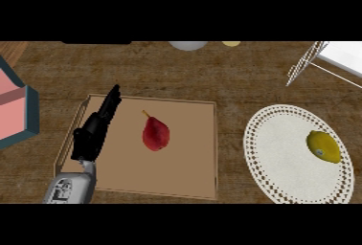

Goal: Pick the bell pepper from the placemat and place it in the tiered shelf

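Head view
Pepper: yellow pepper (324,147) lies on the white placemat (283,158), right of frame; not yet picked.
Shelf: wire shelf (305,64), upper right, holds nothing visible.
Left hand (96,131): left of frame, over the tray (191,177) edge, fingers straight and together, holding nothing.
Right hand: unseen.
Other: red pear (155,134) in the tray.
Writing: none legible.
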